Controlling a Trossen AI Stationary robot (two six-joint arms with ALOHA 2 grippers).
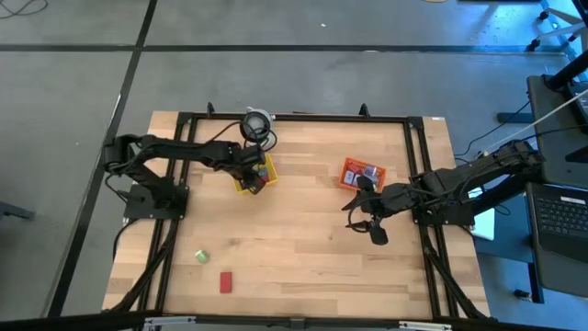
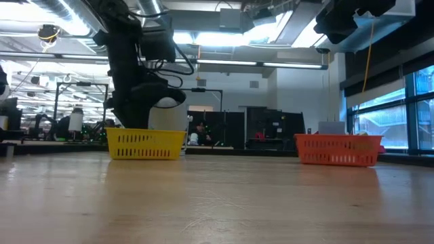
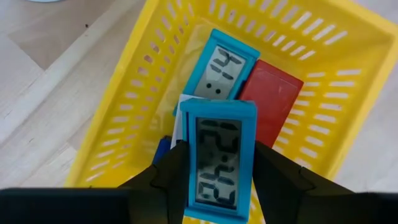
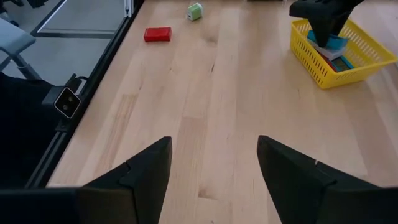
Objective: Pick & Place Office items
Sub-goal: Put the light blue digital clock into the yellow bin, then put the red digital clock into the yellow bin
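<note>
The left pincer (image 3: 217,186) hangs over the yellow mesh basket (image 3: 124,124) at the back left of the table (image 1: 303,248). Its two dark fingers (image 3: 177,174) press on the long sides of a small blue-framed digital clock (image 3: 217,158), so the pincer is grasping the clock, face up, just above the basket's inside. I judge the grip may be starting to loosen for a drop, but the fingers still look to be touching the frame.

Below the held clock, inside the basket, lie a second blue-framed clock (image 3: 221,68), a red flat block (image 3: 270,99) beside it, and a glimpse of something white and dark blue underneath.

The clock is probably light, stiff plastic with a smooth, slightly slippery frame; the display window looks like the fragile part. The long edges of the frame, where it is held now, seem the right place to take hold.

The right pincer (image 4: 211,168) waits high over bare wood on the right side of the table, released and gripping nothing, next to the orange mesh basket (image 1: 361,174). From it, two office items still lie well apart at the near left of the table: a red block (image 1: 226,281) and, just beyond it, a small green piece (image 1: 200,256). Both sit flat on the wood, far from either pincer. They look light and rigid; the red block should be taken across its narrow width.
</note>
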